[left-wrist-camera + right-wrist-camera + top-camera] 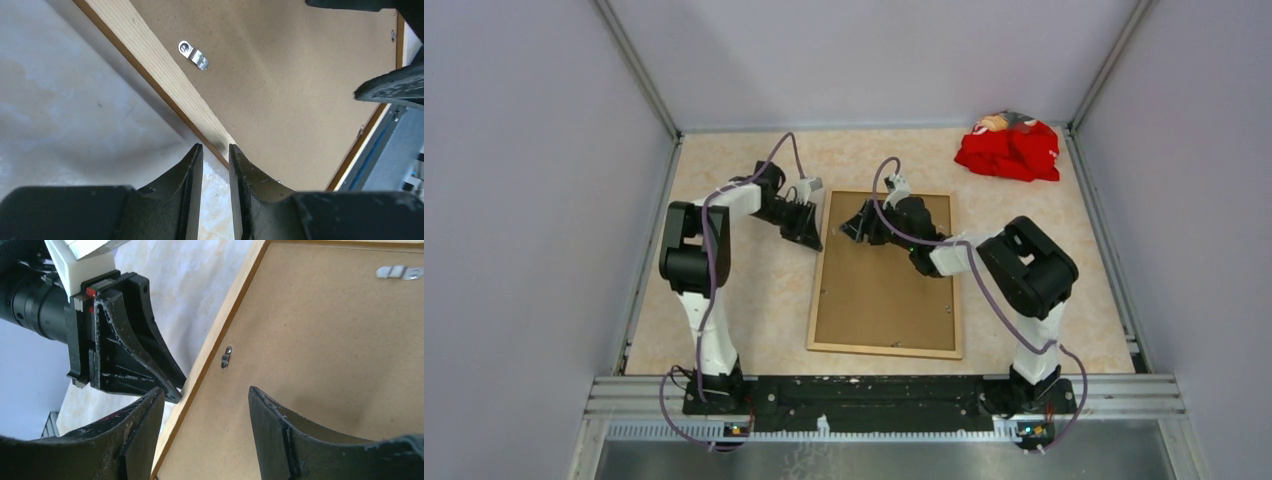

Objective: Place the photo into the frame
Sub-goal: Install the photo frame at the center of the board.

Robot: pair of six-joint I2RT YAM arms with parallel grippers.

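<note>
L gripper (pixel 216 147), jaws narrow + empty, tips at frame (pixel 884 350), left rail, outer side. R gripper (pixel 206 390) wide, empty, over board just inside same rail. Frame back-up, board (pixel 884 290) in; photo unseen. Prob. best: L steadies rail, R nudges clip (pixel 226 356) slowly.

Frame (pixel 817 285): pale wood back w/ fine straight grain, thin dark-brown outer edge. Backing board (pixel 884 290): plain mid-brown, no pattern. Turn clips (pixel 193 54): shiny silver. Table (pixel 764 290): cream-beige, faint marbled blotches. Crumpled cloth (pixel 1009 152): bright red, bit of white on it. Arms (pixel 707 330): white links, black joints, w/ purple cables (pixel 714 255). Both left gripper (pixel 216 147) & right gripper (pixel 206 395): black, whitish scuffs; sm. red tab on left one's mount. Walls (pixel 524 200): pale lilac-grey.
</note>
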